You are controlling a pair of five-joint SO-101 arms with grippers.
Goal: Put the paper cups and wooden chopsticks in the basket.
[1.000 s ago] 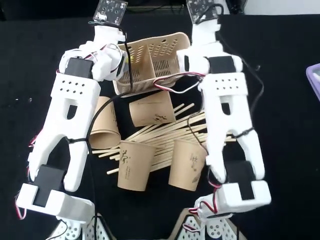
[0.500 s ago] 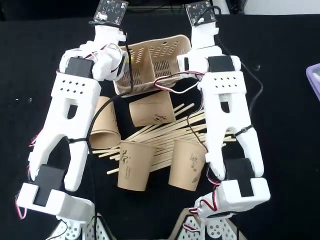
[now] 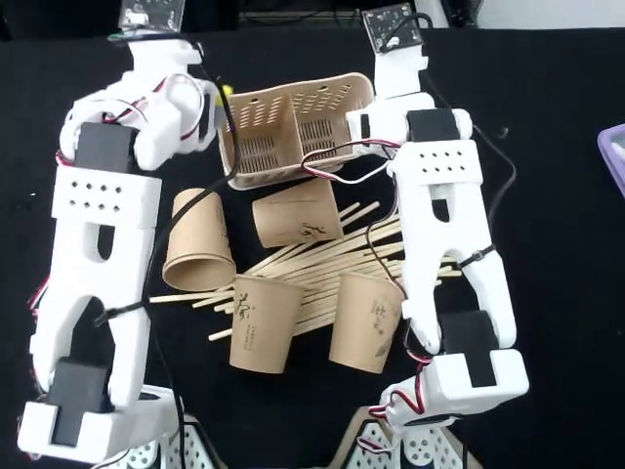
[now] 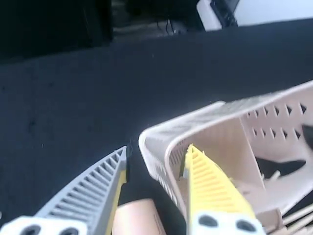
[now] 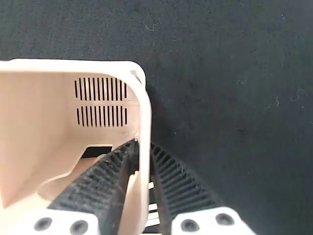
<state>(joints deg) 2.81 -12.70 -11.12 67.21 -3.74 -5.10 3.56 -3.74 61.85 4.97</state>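
Nearest the arm bases, two paper cups lie on their sides on the black surface [image 3: 547,293] with their mouths toward the far edge. These are the near-left paper cup [image 3: 262,324] and the near-right paper cup [image 3: 364,322], the latter just beside the right arm [image 3: 439,225]. Both rest on the wooden chopsticks [image 3: 317,266], a loose fan of sticks spread across the middle of the surface and running under the right arm. Farther off, a third paper cup [image 3: 200,242] lies beside the left arm [image 3: 98,244] with its mouth toward the near side. A fourth paper cup [image 3: 296,217] lies crosswise at the far edge of the sticks. Beyond all four cups is the basket [image 3: 293,127], pale, perforated and divided into two compartments, tilted so that its openings face the high view and set between the two wrists. The left jaws are spread wide at one end of the basket: the yellow finger [image 4: 210,191] is inside the rim, the grey finger [image 4: 93,196] is outside and clear of it, and the end wall passes between them. The right jaws are closed on the opposite end wall, one black finger [image 5: 105,181] inside and the other outside, gripping the basket. A purple item [image 3: 613,151] sits at the surface's edge, well apart.
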